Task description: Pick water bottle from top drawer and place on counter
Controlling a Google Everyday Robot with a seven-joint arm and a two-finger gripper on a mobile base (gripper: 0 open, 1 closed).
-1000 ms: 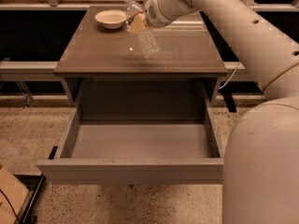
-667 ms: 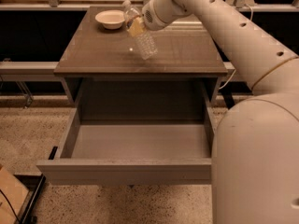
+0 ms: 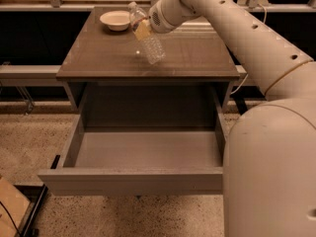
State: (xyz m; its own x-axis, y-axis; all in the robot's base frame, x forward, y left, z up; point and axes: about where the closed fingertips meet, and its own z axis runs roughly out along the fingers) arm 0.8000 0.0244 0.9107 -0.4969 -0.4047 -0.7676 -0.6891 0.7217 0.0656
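Over counter (image 3: 197, 58) middle: gripper (image 3: 149, 22) opening to release water bottle (image 3: 148, 41) around upper part, near label. Bottle leaning, cap pointing toward counter's back left, base just above or touching counter, cannot tell which. Below counter, top drawer (image 3: 133, 180) standing open. At counter's back left, bowl (image 3: 115, 19) sitting.

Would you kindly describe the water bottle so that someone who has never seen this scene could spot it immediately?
Start at the dark counter above the open top drawer, where a white bowl sits back left. Just right of the bowl, the robot's hand is letting go of the water bottle, tilted above the counter; unlike the bowl, it is clear, ribbed and white-capped.
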